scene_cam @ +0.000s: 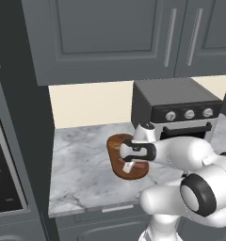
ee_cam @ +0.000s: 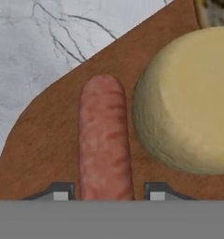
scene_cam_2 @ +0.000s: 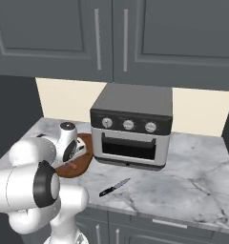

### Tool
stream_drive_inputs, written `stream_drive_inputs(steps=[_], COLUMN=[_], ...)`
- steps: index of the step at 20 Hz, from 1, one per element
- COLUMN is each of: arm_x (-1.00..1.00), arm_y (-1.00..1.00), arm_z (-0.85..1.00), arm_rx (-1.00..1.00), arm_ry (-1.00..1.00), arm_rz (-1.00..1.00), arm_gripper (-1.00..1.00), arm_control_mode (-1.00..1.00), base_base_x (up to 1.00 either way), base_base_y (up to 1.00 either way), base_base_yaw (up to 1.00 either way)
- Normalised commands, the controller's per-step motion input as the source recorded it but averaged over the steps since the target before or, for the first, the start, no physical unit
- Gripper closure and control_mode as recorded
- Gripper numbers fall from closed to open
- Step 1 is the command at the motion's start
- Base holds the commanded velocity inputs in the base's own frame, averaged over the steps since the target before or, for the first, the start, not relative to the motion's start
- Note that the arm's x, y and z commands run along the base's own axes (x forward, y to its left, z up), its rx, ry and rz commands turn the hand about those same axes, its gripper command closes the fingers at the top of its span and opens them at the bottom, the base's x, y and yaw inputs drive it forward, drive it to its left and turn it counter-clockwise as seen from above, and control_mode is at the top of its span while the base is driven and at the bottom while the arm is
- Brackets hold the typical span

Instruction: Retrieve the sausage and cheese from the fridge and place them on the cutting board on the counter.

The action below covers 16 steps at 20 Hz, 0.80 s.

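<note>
Reddish-brown wood first: the cutting board [ee_cam: 48,140] lies flat on the marble tabletop [scene_cam: 82,164], just left of the toaster oven [scene_cam_2: 130,128] as you see it from the right base view. In your hand view the sausage [ee_cam: 104,140] rests lengthwise on the board, pinkish and mottled, running straight up between the two dark fingers [ee_cam: 60,191]. You can see a clear sliver of board on each side between the tips and the sausage, so the gripper [ee_cam: 108,192] stands parted around it, not pinching it. The cheese [ee_cam: 188,98], a pale yellow rounded lump, sits on the same board just beside the sausage, a thin strip of wood between them.

From the left base view you see the gripper [scene_cam: 130,165] pointing down over the cutting board [scene_cam: 118,141], with a bit of the sausage [scene_cam: 139,165] peeking out beside it. In the right base view the hand hides most of the board [scene_cam_2: 83,164]; a black-handled knife [scene_cam_2: 114,187] lies on the tabletop in front of the oven, well apart from the board. Dark grey cabinets [scene_cam_2: 111,38] hang above.
</note>
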Motion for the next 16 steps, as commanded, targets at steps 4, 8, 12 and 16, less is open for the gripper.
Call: stream_drive_inputs(steps=[4,8,12,16], arm_x=[-0.11,-0.13,-0.23,-0.38], arm_y=[-0.04,-0.02,-0.02,-0.03], arm_z=[0.06,0.22,0.43,0.45], arm_rx=[0.03,0.05,0.10,0.03], arm_ry=[0.00,-0.01,0.00,0.00], arm_rz=[-0.04,-0.06,-0.10,-0.12], arm_gripper=[-1.00,-1.00,-1.00,-1.00], arm_control_mode=[-1.00,-1.00,-1.00,-1.00], base_base_x=[0.00,0.00,0.00,0.00], base_base_y=[0.00,0.00,0.00,0.00], base_base_yaw=[0.00,0.00,0.00,0.00])
